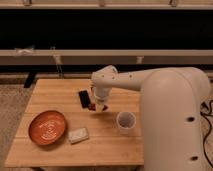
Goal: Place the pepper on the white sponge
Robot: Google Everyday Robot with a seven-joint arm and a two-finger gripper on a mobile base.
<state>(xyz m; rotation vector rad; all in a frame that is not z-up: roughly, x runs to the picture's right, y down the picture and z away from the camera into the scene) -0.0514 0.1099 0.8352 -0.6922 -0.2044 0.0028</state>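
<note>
My gripper (98, 106) hangs low over the wooden table (55, 92), just right of a flat black phone (83, 98). A small dark-red thing, the pepper (92, 106), shows at the gripper's tip, close to the table top. It is held in the gripper. The white sponge (78, 135), a small off-white block, lies nearer the front edge, left of and below the gripper, beside the orange plate (47, 127). It has nothing on it.
A white cup (125, 121) stands right of and a little in front of the gripper. My large white arm and body (170, 115) cover the table's right side. A dark shelf unit (105, 30) runs behind the table.
</note>
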